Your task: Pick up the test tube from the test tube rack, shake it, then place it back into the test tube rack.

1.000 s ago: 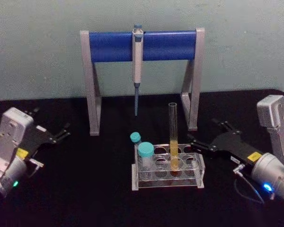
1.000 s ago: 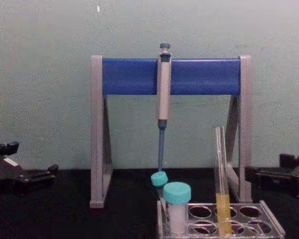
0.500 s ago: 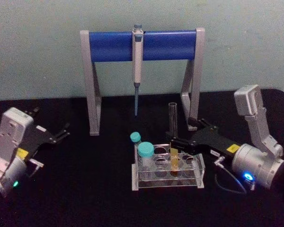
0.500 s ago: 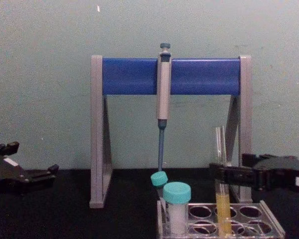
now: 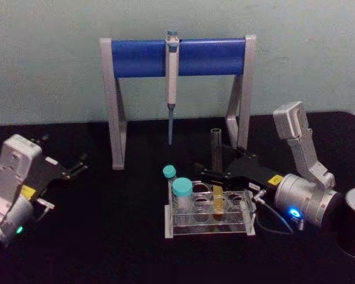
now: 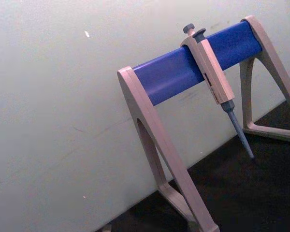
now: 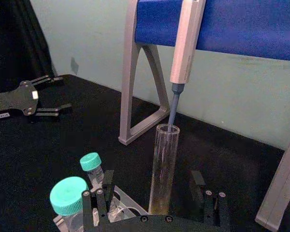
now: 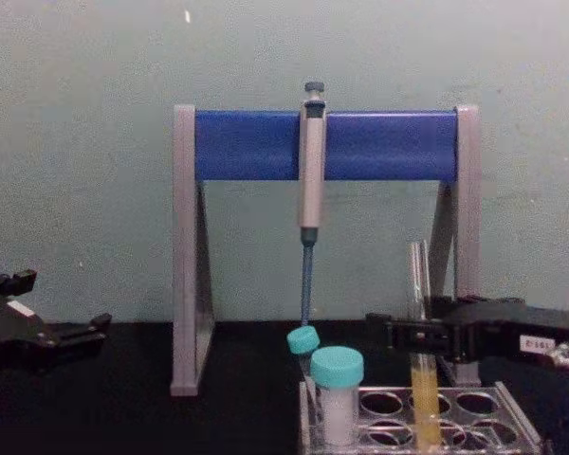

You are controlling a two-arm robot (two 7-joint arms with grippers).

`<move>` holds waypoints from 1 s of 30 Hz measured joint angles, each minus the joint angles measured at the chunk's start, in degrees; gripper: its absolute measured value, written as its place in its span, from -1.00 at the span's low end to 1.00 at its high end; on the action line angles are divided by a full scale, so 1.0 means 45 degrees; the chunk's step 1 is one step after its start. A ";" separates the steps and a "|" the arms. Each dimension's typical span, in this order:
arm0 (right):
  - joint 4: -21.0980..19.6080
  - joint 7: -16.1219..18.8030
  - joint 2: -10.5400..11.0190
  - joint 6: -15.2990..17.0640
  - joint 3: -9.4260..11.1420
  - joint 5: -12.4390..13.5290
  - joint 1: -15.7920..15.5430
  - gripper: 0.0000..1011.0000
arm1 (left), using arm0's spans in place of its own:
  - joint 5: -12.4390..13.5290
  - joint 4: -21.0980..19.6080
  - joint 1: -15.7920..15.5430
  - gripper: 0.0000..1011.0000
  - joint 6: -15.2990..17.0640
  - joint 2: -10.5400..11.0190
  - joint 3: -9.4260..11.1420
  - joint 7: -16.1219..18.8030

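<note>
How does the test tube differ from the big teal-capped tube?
The test tube is taller and thinner than the large teal-capped tube. The test tube is uncapped with yellow-orange liquid; the capped one holds white contents. The right gripper has open fingers flanking the test tube, not the capped one. Both stand in the test tube rack.
</note>
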 joint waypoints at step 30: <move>0.0073 0.0026 -0.0036 0.0040 -0.0026 -0.0067 0.0060 0.49 | 0.0000 0.0000 0.0000 1.00 0.0000 0.0000 0.0000 0.0000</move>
